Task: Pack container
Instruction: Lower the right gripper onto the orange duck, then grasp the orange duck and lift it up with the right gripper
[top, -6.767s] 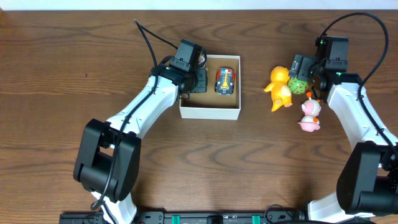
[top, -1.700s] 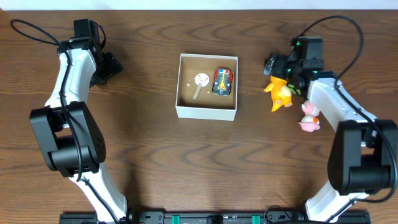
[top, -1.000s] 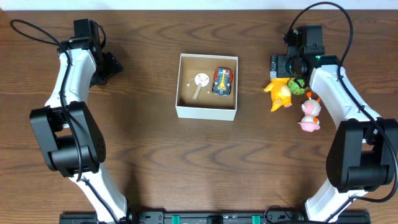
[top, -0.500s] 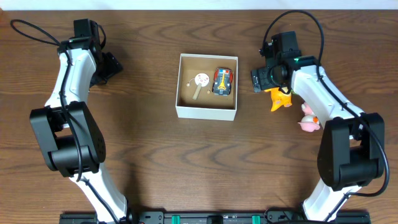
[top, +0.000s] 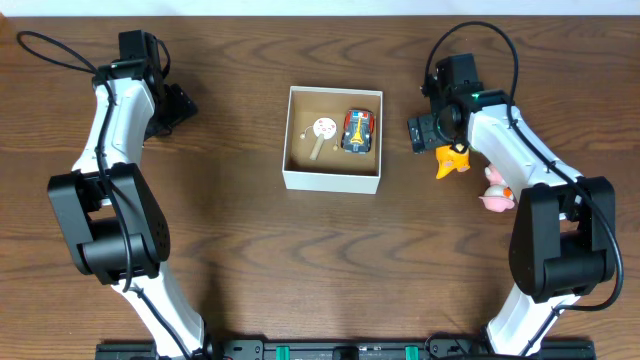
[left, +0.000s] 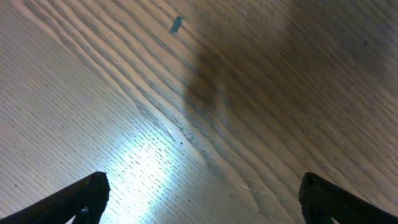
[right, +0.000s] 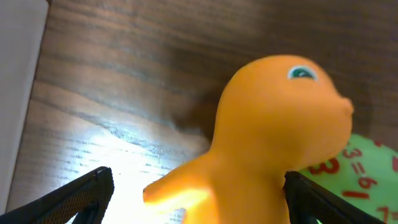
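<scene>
Even overhead light falls on the wooden table (top: 300, 260). Wrist views show bright glare; the close orange toy (right: 267, 124) blurs.

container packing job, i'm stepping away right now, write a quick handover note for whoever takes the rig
Left pincer: open, over bare table at the far left, holding nothing.
Right pincer: open, straddling the orange toy, not closed on it.
The container sits mid-table; a toy car and a small round paddle toy lie inside.
Done: those two packed.
Left: orange toy, green ball beside it, and pink toy, all on the table right of the container.
</scene>
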